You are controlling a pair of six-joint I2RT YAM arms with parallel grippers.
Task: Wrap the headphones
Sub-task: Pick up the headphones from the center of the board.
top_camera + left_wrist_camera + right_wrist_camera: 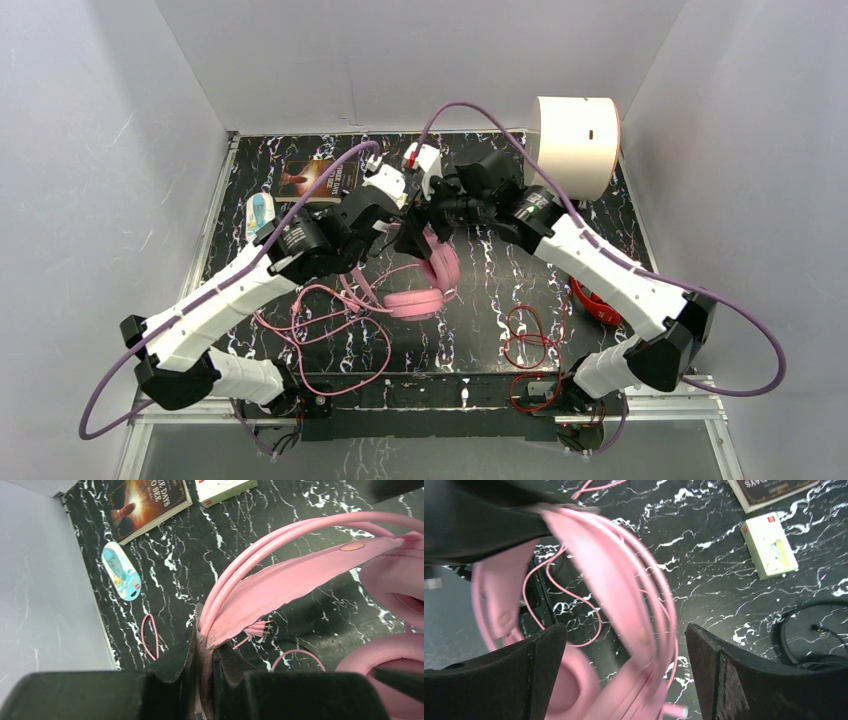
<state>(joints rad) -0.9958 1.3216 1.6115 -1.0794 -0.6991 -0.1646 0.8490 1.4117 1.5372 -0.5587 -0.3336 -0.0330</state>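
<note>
**Q:** Which items lie nearest the arm bases?

**A:** A loose pink cable point(330, 330) lies in loops on the black marbled worktop point(470, 310), beside the left arm. A red cable point(528, 340) lies coiled beside the right arm. The red headphones point(595, 300) sit partly hidden behind the right forearm.

**Q:** Where are the pink headphones, and what is each gripper's condition?

**A:** The pink headphones point(415, 302) are at mid-worktop. The left gripper point(205, 645) is clenched on the headband, where thin pink wires show at the edge of the padding. The right gripper point(624, 635) is released, its jaws wide with one on each side of the headband. Blur hides whether the jaws touch it. From above, both arms cover the top of the headband.

**Q:** What lies farther back, and what writing can be read?

**A:** A blue-and-white blister pack point(121, 571) lies near the left wall. Its print is too small to read. Beyond it, a dark book point(150, 500) shows the title "THREE DAYS TO SEE". Just beside the book lies a white box point(770, 545) with a red end and an unreadable label. A thin black cable point(782, 630) curves on the worktop near the box. A white cylinder point(575, 140) stands at the far right corner.
</note>
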